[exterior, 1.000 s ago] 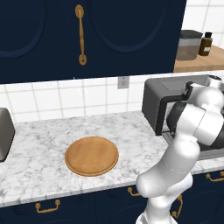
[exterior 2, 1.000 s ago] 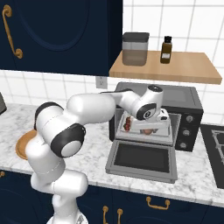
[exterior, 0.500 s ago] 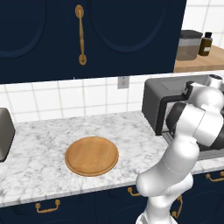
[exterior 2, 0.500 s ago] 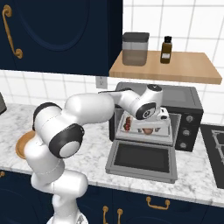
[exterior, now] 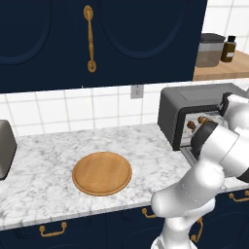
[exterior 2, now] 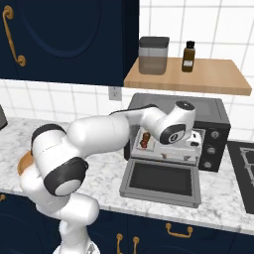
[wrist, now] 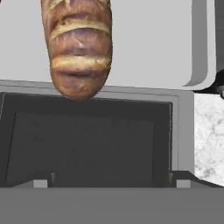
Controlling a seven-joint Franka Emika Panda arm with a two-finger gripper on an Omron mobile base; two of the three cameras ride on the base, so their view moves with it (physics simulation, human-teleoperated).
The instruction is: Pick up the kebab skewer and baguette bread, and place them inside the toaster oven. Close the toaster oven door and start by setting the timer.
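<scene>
The baguette bread (wrist: 78, 46), a light, stiff, crusty loaf you would grip across its middle, lies on the tray of the toaster oven (exterior 2: 218, 115) above the lowered toaster oven door (wrist: 87, 140); gripper state cannot be told.

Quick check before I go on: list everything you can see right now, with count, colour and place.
toaster oven: 1, dark grey, right end of the counter
toaster oven door: 1, dark glass, folded down open
baguette bread: 1, brown, over the oven tray
kebab skewer: 1, dark red-brown, inside the oven at left
wooden plate: 1, tan, on the counter
canister: 1, grey, wall shelf
bottle: 1, dark, wall shelf
gripper: 1, white, at the oven mouth
</scene>
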